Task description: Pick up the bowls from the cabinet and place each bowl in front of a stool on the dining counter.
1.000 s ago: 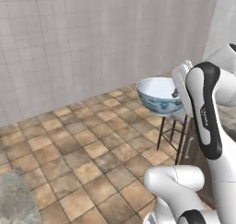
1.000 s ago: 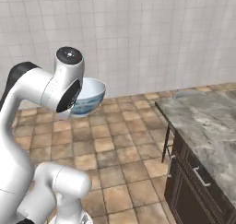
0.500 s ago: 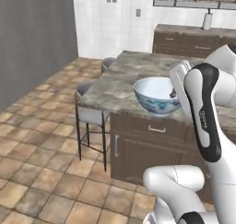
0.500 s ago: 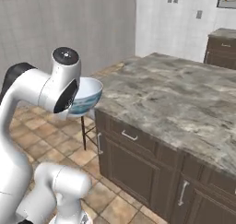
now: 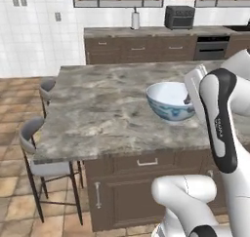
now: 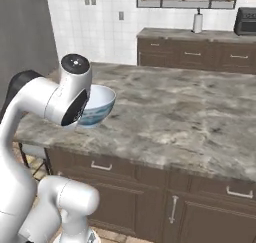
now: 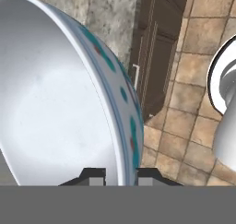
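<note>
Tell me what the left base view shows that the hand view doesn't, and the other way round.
The left base view alone takes in two stools along the counter's left side, the toaster oven and the paper towel roll on the back worktop, and the whole bowl above the stone top. The hand view alone shows the fingertips pinching the bowl's rim, one inside and one outside. Both share the white patterned bowl and the dining counter with its dark cabinet fronts.
</note>
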